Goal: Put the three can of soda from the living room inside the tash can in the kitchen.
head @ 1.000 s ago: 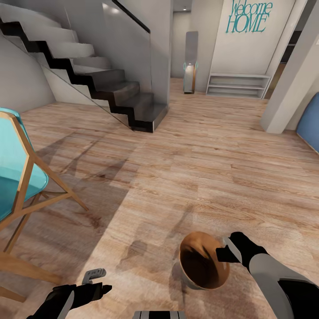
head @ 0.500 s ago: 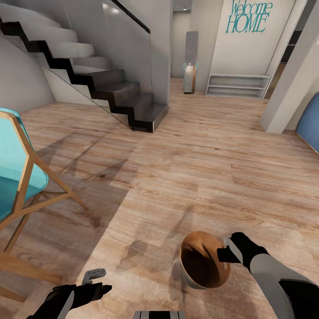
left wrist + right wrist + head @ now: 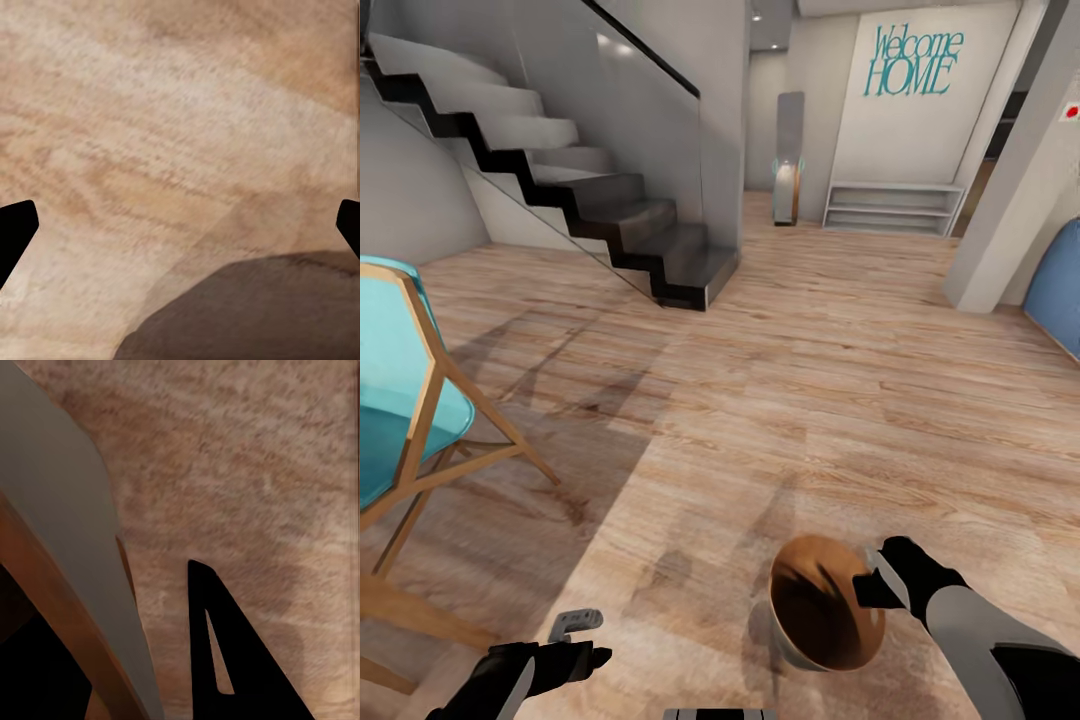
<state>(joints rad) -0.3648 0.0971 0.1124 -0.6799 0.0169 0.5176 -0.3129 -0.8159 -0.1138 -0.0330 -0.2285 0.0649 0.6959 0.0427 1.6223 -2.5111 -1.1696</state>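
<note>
The tash can (image 3: 822,602), grey outside and brown inside, hangs just above the wood floor at the lower right of the head view. My right gripper (image 3: 875,582) is shut on its rim. In the right wrist view the can's grey wall (image 3: 60,502) lies close beside one dark finger (image 3: 225,660). My left gripper (image 3: 582,640) hovers low at the left, open and holding nothing. Its fingertips sit far apart at the edges of the left wrist view, around the left gripper's middle (image 3: 180,229), over bare floor. The cans of soda are out of view.
A teal chair with a wooden frame (image 3: 410,400) stands close on the left. A dark staircase (image 3: 610,210) rises ahead left. A white pillar (image 3: 1010,190) and a blue sofa edge (image 3: 1060,290) are at the right. A low white shelf (image 3: 895,205) lines the far wall, with wood floor (image 3: 810,370) between.
The whole head view has shifted a little, so the camera moved. The tash can stays held by the right gripper, and the left gripper stays open.
</note>
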